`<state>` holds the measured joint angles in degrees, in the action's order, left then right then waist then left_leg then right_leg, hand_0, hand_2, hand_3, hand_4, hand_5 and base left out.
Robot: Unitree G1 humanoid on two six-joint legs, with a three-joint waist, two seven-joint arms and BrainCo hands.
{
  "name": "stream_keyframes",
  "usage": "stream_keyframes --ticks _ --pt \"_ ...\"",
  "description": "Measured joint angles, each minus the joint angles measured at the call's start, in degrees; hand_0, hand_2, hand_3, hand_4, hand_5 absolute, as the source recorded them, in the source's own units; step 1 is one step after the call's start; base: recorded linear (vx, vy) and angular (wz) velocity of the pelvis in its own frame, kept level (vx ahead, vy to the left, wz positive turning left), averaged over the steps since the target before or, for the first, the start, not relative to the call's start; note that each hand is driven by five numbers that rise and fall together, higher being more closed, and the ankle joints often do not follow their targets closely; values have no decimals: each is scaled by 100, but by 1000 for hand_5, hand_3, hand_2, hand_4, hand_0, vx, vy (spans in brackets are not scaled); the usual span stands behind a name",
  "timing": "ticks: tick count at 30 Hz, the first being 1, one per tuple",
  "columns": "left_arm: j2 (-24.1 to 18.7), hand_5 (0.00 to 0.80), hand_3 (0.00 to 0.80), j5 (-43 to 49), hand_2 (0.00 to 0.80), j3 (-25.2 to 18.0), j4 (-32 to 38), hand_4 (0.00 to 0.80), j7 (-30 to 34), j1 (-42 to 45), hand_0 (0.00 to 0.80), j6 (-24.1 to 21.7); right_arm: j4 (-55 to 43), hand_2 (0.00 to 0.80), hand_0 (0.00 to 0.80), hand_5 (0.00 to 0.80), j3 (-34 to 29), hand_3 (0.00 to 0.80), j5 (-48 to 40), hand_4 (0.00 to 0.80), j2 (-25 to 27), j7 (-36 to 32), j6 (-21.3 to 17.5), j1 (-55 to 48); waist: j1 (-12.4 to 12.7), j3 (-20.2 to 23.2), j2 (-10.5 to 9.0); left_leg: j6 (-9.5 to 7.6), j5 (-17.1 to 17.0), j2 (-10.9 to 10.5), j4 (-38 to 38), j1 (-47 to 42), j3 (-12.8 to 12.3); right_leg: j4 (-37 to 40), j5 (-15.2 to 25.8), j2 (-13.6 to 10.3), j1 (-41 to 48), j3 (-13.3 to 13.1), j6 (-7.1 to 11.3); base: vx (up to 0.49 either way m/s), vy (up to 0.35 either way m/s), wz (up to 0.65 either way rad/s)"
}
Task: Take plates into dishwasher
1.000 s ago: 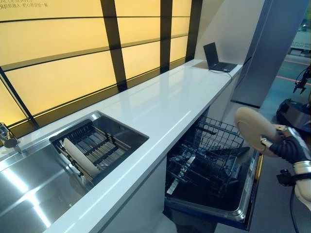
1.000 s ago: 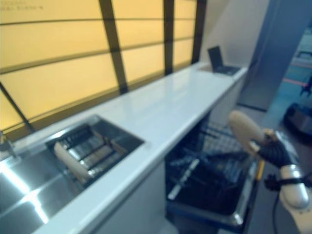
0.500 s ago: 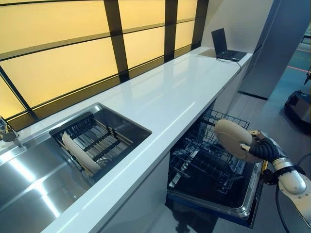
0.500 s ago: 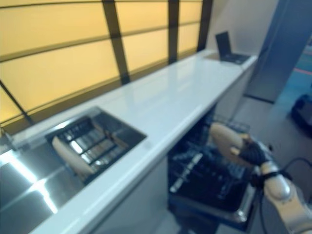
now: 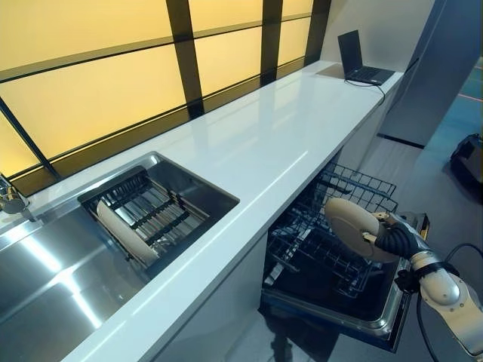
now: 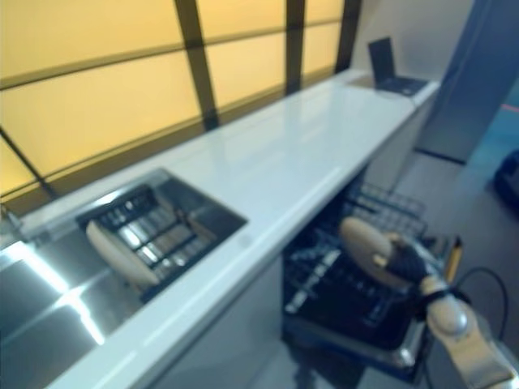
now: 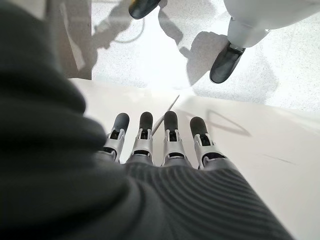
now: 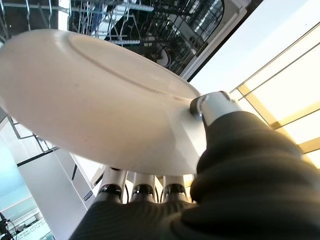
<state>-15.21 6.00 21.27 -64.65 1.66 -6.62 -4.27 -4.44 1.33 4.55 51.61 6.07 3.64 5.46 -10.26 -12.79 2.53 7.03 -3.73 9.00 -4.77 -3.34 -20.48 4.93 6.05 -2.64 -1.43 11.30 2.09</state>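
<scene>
My right hand (image 5: pixel 394 242) is shut on a cream plate (image 5: pixel 350 225), held tilted on edge just above the wire rack (image 5: pixel 311 243) of the open dishwasher. In the right wrist view the thumb (image 8: pixel 211 107) presses on the plate (image 8: pixel 90 100) from one side and the fingers (image 8: pixel 141 188) lie under the other, with the rack (image 8: pixel 125 20) past it. A second cream plate (image 5: pixel 125 234) stands in the drying rack (image 5: pixel 151 215) inside the sink. My left hand (image 7: pixel 165 150) shows only in its wrist view, fingers straight, holding nothing.
A long white countertop (image 5: pixel 264 147) runs above the dishwasher, with a laptop (image 5: pixel 361 62) at its far end. The steel sink (image 5: pixel 45 283) and a faucet (image 5: pixel 10 202) lie at the left. The dishwasher's lowered door (image 5: pixel 343 320) juts out over the floor.
My right hand has brought the plate down and to the left, from beside the dishwasher to over its rack. The camera has shifted too.
</scene>
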Motion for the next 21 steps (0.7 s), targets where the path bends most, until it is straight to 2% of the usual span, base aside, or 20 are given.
stream_keyframes --ticks 12,21 --pt "-1 0 0 4 0 -1 34 0 9 -39 0 16 332 800 800 800 419 800 328 800 -386 -22 -87 15 162 -96 -14 -5 -5 -14 1 2 39 0 -11 -22 28 46 7 3 0 1" --pt "-5 0 0 8 0 4 76 0 63 -63 0 17 781 800 800 800 570 800 504 800 -535 -8 -107 159 180 -139 -43 -20 -17 -31 1 98 138 1 -27 -48 24 137 19 3 -14 5"
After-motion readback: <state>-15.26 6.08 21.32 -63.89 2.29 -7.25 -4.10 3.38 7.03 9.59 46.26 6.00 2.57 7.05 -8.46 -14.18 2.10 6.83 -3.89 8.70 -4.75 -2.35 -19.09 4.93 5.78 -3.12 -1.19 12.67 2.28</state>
